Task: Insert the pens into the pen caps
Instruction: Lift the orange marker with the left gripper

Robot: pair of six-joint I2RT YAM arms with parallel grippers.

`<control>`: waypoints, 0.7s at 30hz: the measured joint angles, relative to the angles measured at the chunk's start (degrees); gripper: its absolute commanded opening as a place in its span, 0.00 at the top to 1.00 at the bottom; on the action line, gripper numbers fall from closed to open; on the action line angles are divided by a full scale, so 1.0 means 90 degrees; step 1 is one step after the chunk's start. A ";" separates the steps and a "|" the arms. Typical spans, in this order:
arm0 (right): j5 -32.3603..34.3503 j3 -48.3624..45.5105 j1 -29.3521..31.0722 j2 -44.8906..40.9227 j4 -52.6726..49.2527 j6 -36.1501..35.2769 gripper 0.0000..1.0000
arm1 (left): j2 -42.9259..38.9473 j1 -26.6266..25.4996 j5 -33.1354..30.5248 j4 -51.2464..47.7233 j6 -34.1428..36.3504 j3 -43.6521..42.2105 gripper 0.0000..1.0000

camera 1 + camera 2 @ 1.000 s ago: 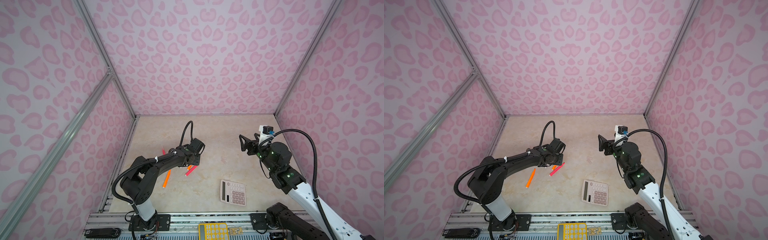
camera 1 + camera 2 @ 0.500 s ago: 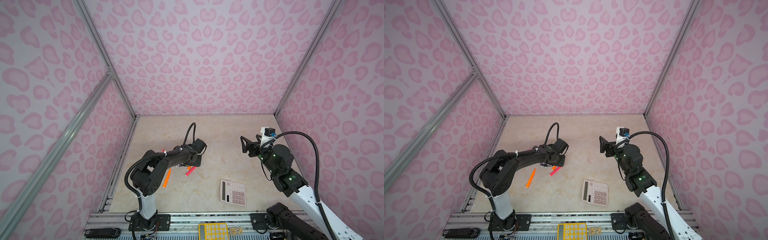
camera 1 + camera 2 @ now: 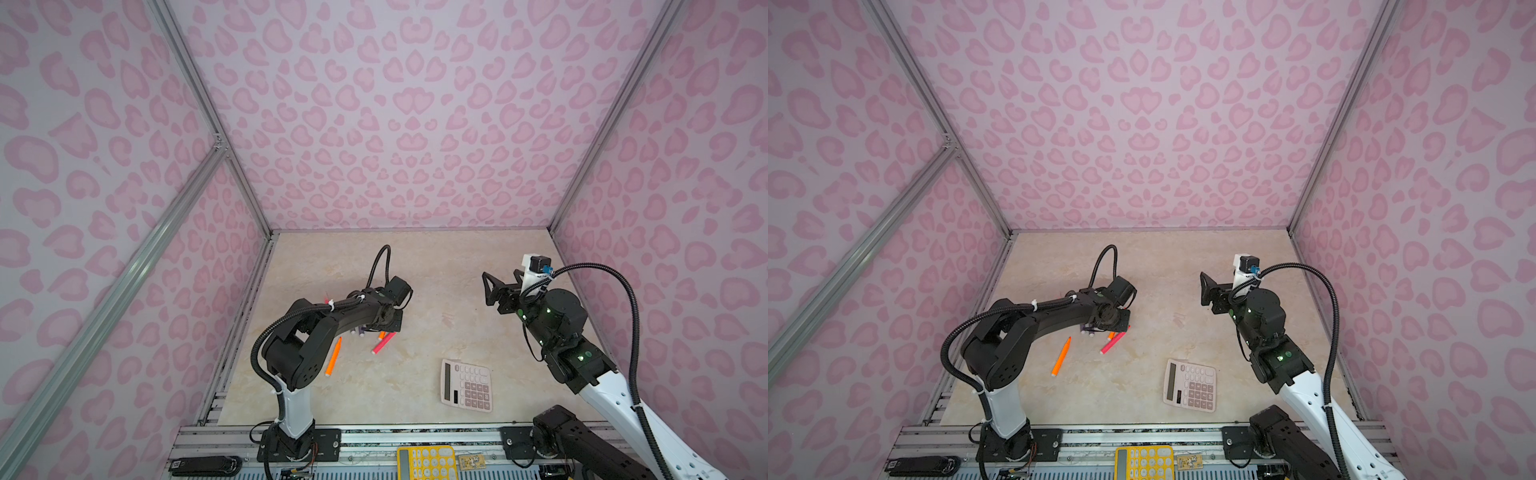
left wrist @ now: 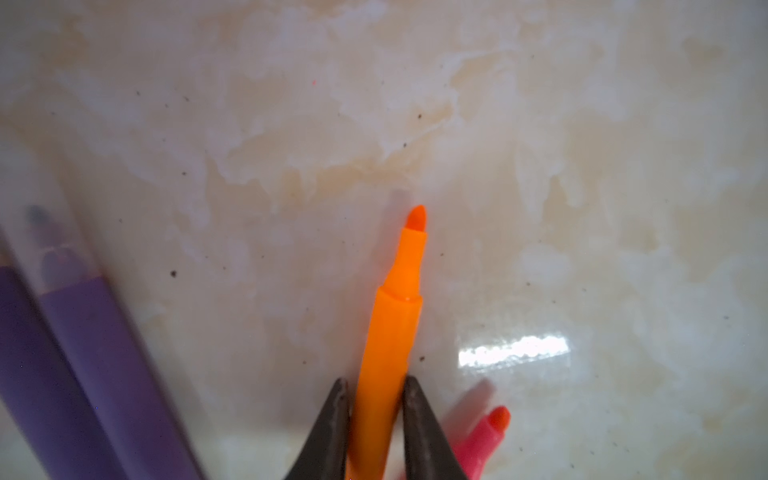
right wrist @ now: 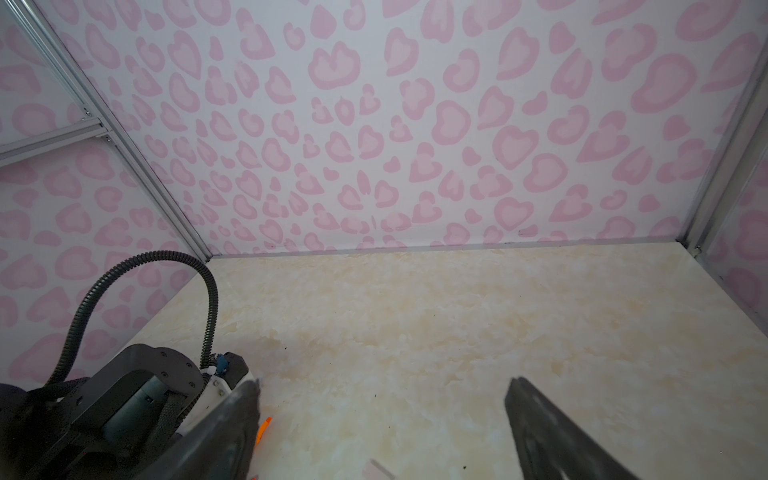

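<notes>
One orange pen [image 4: 392,332] is the thing to watch right now: it lies flat on the beige table [image 3: 415,270], left of the middle, in the little cluster of pens. The left gripper [image 4: 375,386] has its jaws pinched onto the barrel, one finger on each side, well back from the tapered tip, which pokes out free in front. That's a decent spot to hold it imo, since the tip end has to stay bare to go into a cap. I'd lift it straight up and keep it level. A pink pen [image 4: 484,436] sits just beside one finger, so any sideways drag would probably knock it. Two purple pens [image 4: 83,353] lie off to the other side, a bit apart, and a second orange pen [image 3: 333,357] lies loose nearer the arm's base. What look like the clear caps [image 3: 448,319] are faint marks between the two arms, too small to be sure of. The right gripper [image 5: 383,384] hovers above the table with its jaws spread wide and nothing in them, so my guess is it fetches a cap. A pink calculator [image 3: 466,385] sits near the front, well clear of all this.
</notes>
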 measured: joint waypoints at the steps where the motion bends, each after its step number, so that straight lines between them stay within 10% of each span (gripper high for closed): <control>1: 0.0000 0.0000 0.0000 0.0000 0.0000 -0.0002 0.07 | 0.0019 0.0005 0.0010 -0.0002 0.0000 0.0022 0.89; 21: -0.0554 0.0199 -0.0007 0.0979 0.0231 0.0391 0.08 | -0.0685 0.0080 0.0425 0.0238 -0.0049 -0.0527 0.97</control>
